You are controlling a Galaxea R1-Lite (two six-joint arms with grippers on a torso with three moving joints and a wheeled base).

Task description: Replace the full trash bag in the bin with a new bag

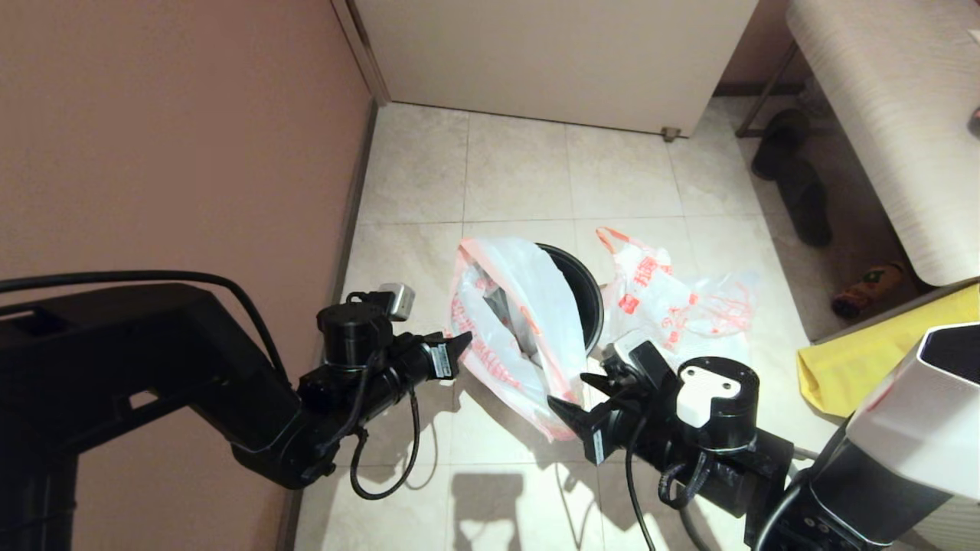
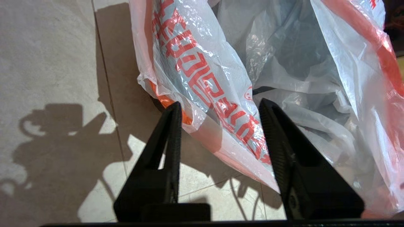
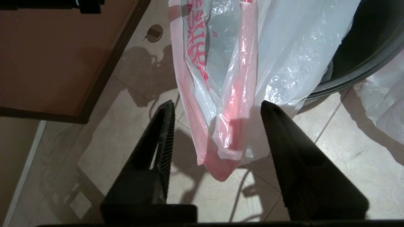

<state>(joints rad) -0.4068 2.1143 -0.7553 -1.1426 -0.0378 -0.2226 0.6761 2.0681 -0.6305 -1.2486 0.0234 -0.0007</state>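
The black bin point(image 1: 588, 295) stands on the tiled floor with the full trash bag point(image 1: 521, 306) draped over its left and near side, pale-orange hem band hanging outside. Just right of the bin, the new bag point(image 1: 658, 298) lies on the floor, flat, with red lettering and thin orange-red loops. My left gripper point(image 1: 458, 346) is at the full trash bag's left edge and my right gripper point(image 1: 570, 390) at its lowest near corner. Both are open. The hem point(image 2: 202, 72) lies between the left jaws point(image 2: 219, 107), and a hanging fold point(image 3: 236, 78) lies between the right jaws point(image 3: 217, 105), unclamped. The bin's rim point(image 3: 363, 63) shows beyond.
A brown wall point(image 1: 153, 153) runs close along the left. A pale door point(image 1: 551, 53) closes the back. At the right stand a light bench point(image 1: 880, 115), dark shoes point(image 1: 804, 191) under it and a yellow cloth point(image 1: 880, 360). A round floor drain point(image 3: 154, 32) lies by the wall.
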